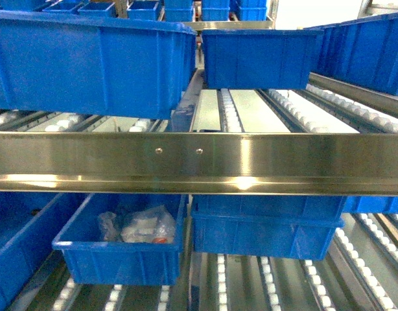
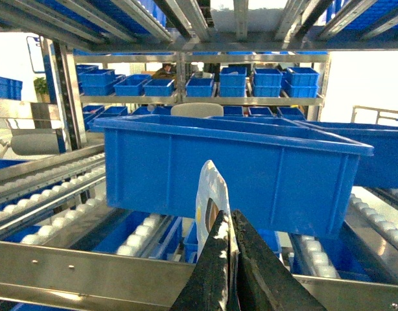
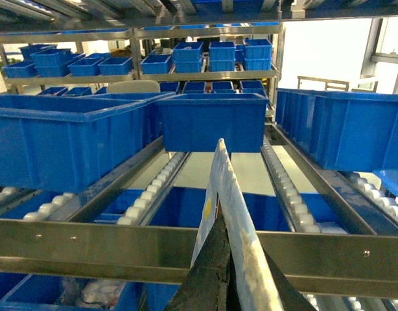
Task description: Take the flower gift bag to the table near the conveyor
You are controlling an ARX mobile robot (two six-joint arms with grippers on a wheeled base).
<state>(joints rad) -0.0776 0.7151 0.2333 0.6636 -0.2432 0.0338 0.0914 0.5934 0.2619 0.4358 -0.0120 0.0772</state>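
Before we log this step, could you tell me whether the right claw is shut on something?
Shut: in the right wrist view the right claw is closed on nothing; the thin white piece standing upright is its own fingertip.

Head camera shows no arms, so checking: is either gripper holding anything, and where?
Neither is: the left gripper is shut and empty; the right gripper likewise holds nothing.

All views — close, facing conveyor (image 1: pixel 251 116)
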